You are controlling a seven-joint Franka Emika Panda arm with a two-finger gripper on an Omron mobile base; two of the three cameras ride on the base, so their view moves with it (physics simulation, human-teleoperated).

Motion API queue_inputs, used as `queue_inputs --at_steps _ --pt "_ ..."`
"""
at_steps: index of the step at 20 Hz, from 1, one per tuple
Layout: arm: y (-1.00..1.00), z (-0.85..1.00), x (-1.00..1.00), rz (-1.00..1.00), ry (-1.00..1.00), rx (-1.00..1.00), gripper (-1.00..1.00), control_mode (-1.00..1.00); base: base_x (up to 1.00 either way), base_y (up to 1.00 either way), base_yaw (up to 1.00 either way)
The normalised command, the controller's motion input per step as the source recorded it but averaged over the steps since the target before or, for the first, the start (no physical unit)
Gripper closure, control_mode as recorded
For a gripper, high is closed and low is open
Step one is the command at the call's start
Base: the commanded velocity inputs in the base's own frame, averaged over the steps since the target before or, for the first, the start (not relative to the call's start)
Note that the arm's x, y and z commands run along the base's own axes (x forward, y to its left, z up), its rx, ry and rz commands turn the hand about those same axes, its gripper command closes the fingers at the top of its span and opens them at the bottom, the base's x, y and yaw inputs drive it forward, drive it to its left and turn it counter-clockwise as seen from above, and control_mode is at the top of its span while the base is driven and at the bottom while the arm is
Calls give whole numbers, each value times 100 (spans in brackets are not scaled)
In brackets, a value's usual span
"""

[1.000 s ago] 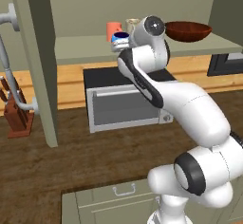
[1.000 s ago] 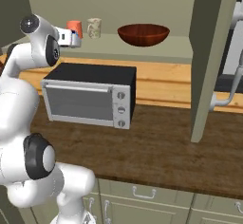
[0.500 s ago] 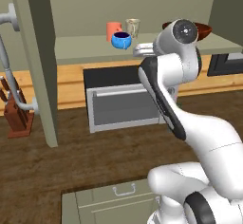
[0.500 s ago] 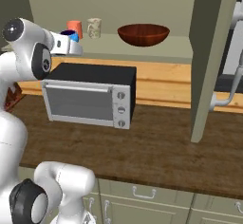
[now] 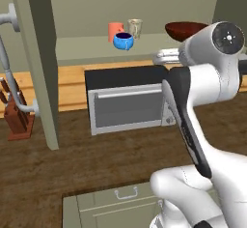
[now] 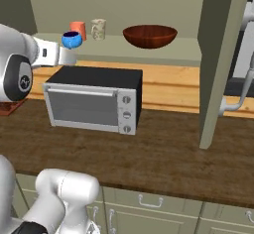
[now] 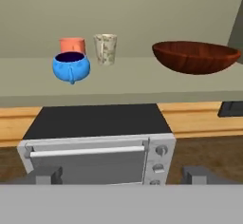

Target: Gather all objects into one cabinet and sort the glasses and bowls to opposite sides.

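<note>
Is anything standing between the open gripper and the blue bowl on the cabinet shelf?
Nothing visible does. The gripper faces the blue bowl across open air above the microwave; the orange-red cup stands behind the bowl.

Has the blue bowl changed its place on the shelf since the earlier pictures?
No. The blue bowl sits just in front of the orange-red cup on the cabinet shelf, as before.
</note>
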Motion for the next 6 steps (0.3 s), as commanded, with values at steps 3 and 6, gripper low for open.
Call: queue_inputs --at_steps 3,6 --pt "-33 21 -100 -1 0 2 -100 -100 0 0 0" --pt "-41 9 -100 0 0 4 -100 -100 0 0 0"
